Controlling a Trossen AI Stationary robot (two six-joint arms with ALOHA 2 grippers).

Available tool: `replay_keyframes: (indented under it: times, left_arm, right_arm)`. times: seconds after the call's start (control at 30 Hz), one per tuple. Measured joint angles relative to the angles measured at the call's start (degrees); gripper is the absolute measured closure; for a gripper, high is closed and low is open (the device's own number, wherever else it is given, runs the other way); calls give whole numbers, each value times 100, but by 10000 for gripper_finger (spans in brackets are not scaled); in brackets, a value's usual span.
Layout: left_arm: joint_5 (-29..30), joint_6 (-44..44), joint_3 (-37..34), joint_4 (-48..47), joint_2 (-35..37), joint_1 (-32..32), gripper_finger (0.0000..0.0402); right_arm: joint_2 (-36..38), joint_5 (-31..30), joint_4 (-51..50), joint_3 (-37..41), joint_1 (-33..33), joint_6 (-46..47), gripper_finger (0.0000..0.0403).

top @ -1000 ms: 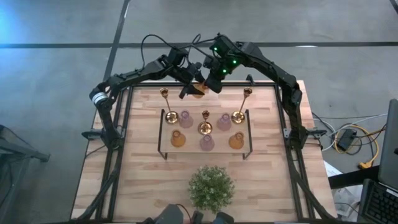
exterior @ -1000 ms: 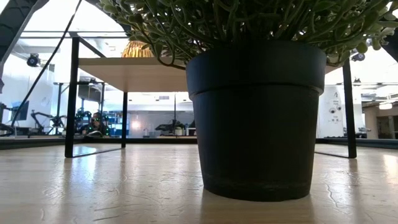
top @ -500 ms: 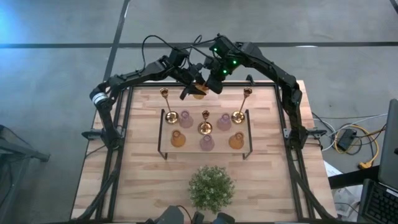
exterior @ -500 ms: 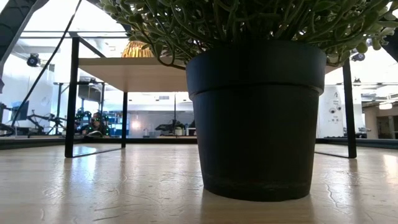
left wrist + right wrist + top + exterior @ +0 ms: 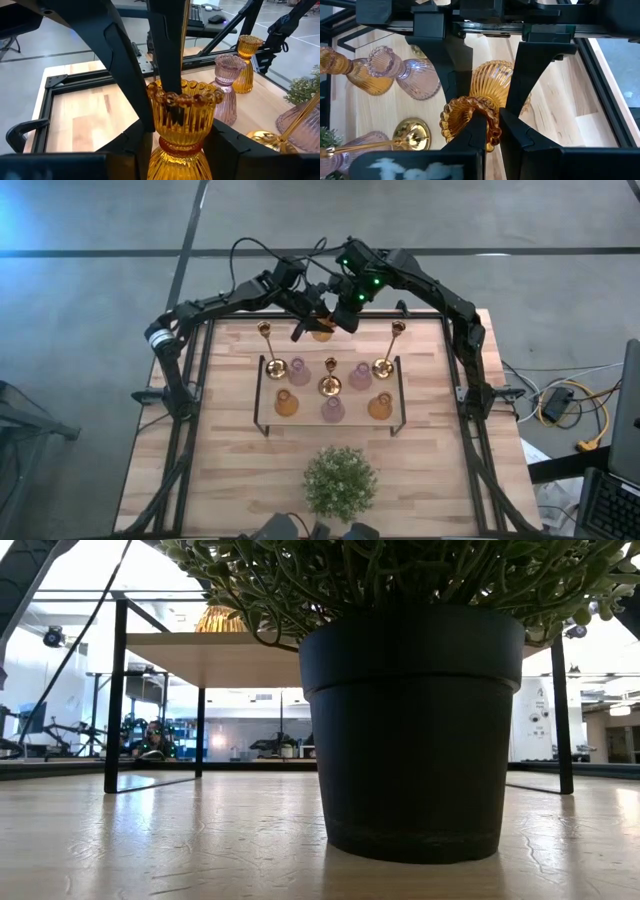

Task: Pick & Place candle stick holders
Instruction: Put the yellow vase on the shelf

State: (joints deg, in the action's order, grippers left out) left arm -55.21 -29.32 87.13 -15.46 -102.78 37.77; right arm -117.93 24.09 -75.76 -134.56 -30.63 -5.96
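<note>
You have the amber holder at the worktop's twelve o'clock edge, right hand pinching its rim, left hand seemingly bracketing its waist for a handover.

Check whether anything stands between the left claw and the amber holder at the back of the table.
Nothing visible does. The left claw is right at the neck of the amber holder, with no object between them. The right claw pinches the same holder's rim, clear of that neck.
</note>
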Motion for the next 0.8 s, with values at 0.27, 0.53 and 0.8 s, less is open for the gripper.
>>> replay_keyframes:
  times: [0.27, 0.53, 0.8]
  left_arm:
    - [5, -63, 0, -4, 0, -56, 260]
    - [-43, -112, -2, 4, 4, -80, 262]
    - [-69, -106, -4, 49, 7, -86, 267]
  right_arm:
    - [0, 20, -35, 0, 2, -2, 385]
    - [0, 74, -14, 0, 2, 83, 353]
    - [110, 103, -47, 0, 4, 81, 292]
